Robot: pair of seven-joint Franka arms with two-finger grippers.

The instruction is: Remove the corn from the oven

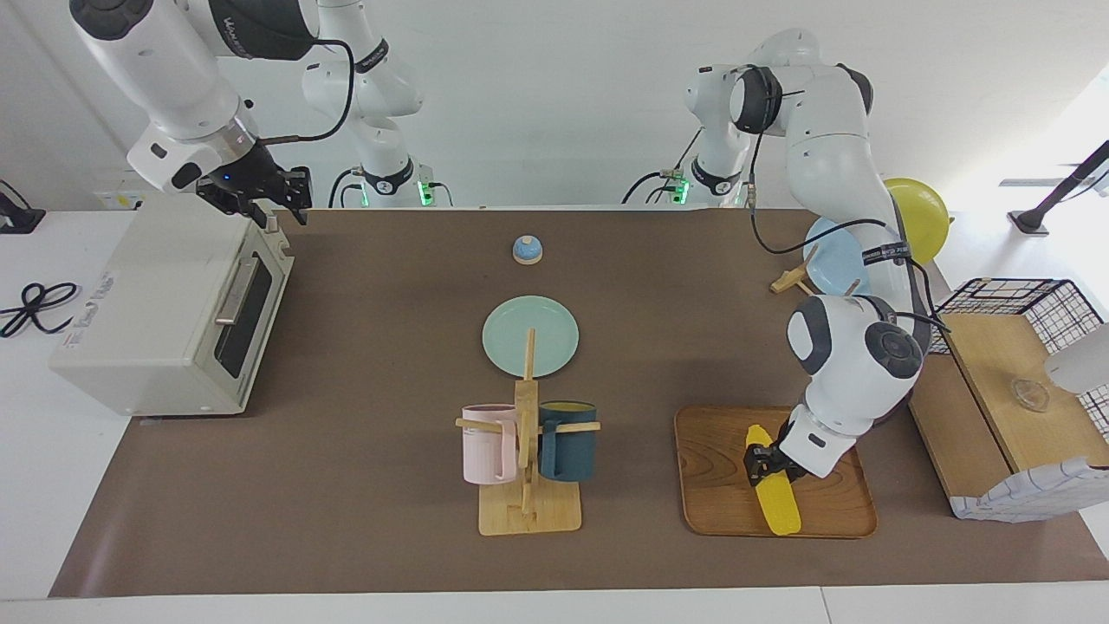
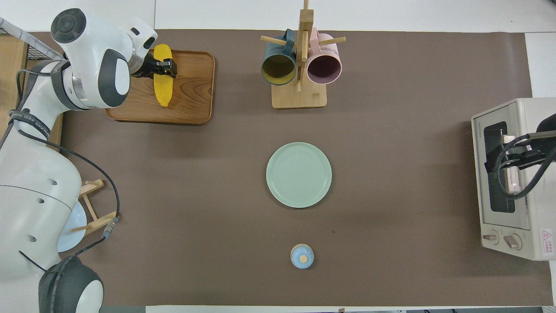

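The yellow corn [image 1: 777, 501] [image 2: 163, 89] lies on the wooden tray [image 1: 719, 451] [image 2: 191, 95] at the left arm's end of the table, outside the oven. My left gripper [image 1: 764, 462] [image 2: 161, 68] is low over the tray, astride the corn's upper half. The off-white oven [image 1: 147, 321] [image 2: 536, 121] stands at the right arm's end with its dark glass door shut and its bar handle [image 1: 236, 290] showing. My right gripper [image 1: 275, 201] [image 2: 508, 158] hangs open just above the oven's top front edge, holding nothing.
A green plate [image 1: 530, 335] sits mid-table, and a small blue bell [image 1: 527, 250] lies nearer the robots. A wooden rack [image 1: 526, 451] holds a pink and a dark blue mug. A wire basket with wooden boxes [image 1: 1005, 390] and a blue plate on a stand [image 1: 832, 251] flank the tray.
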